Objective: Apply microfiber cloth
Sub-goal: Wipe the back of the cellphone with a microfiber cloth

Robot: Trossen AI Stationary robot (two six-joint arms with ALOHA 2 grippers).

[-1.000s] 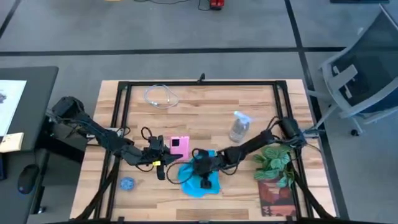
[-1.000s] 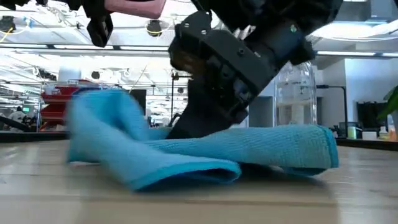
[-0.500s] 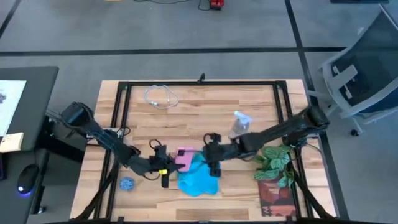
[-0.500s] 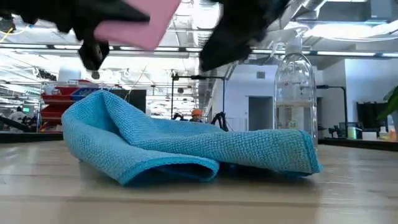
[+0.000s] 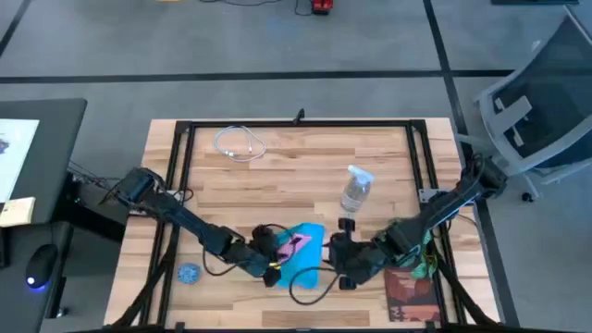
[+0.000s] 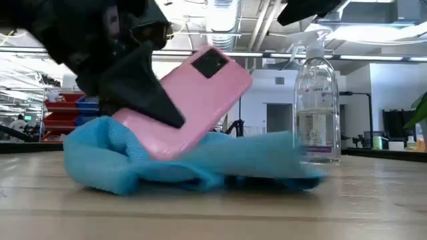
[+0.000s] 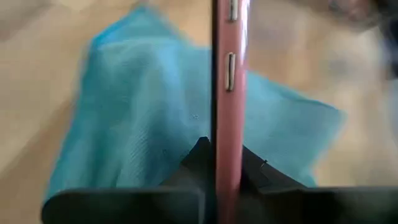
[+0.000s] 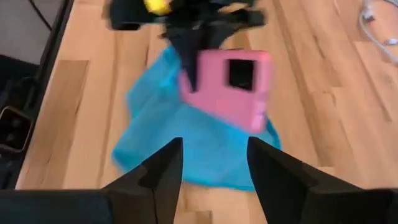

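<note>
Jaws on the left gripper (image 5: 275,256) are clamped on a pink phone (image 6: 193,100), edge-on in the left wrist view, tilted with its lower end pressed into the microfiber cloth (image 5: 301,254). We read this as the wiping step: phone against cloth, near the table's (image 5: 277,176) front edge. Next move, we judge, calls for rubbing the phone across the fabric while the cloth stays put. Cloth is bright sky-blue, rumpled, one fold raised beneath the phone. Right gripper (image 5: 350,265) sits just beside the cloth, jaws apart and empty. Spray bottle (image 5: 355,188) stands behind.
</note>
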